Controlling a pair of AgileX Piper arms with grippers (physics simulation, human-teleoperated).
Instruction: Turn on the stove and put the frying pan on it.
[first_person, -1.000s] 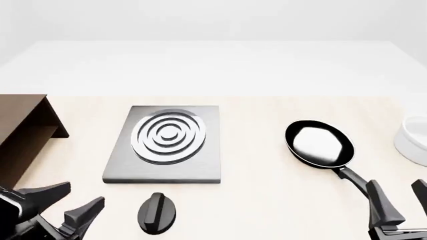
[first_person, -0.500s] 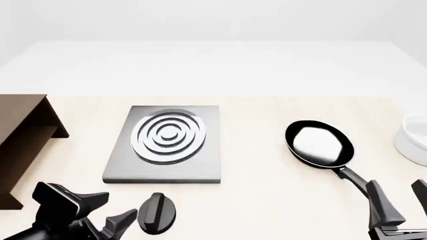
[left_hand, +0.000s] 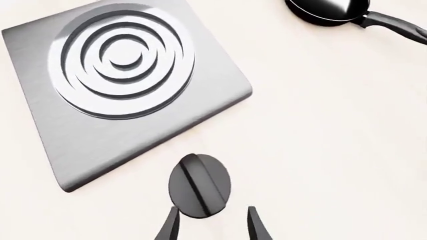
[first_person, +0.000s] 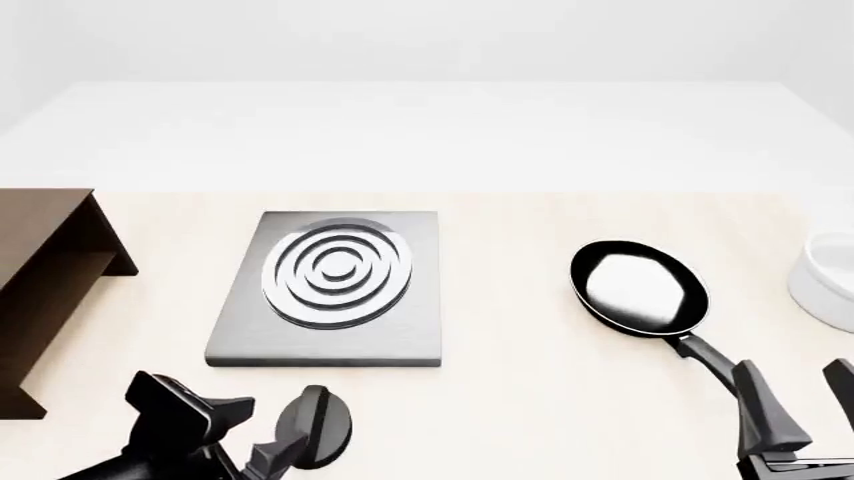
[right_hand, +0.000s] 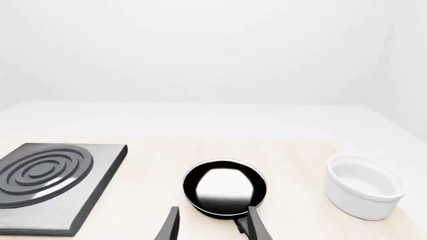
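- The counter (first_person: 534, 400) carries the stove (first_person: 327, 335) at centre-left of the front view.
- The frying pan (first_person: 638, 287) lies right of centre.
- The left tool (first_person: 251, 432), fingers spread, seems just beside the knob (first_person: 320, 425).
- The right tool (first_person: 801, 405) gapes wide at the handle's end.

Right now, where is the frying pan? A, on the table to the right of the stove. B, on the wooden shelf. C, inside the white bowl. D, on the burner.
A: the frying pan lies on the bare table, apart from the stove on its right side, and the burner rings have nothing on them.
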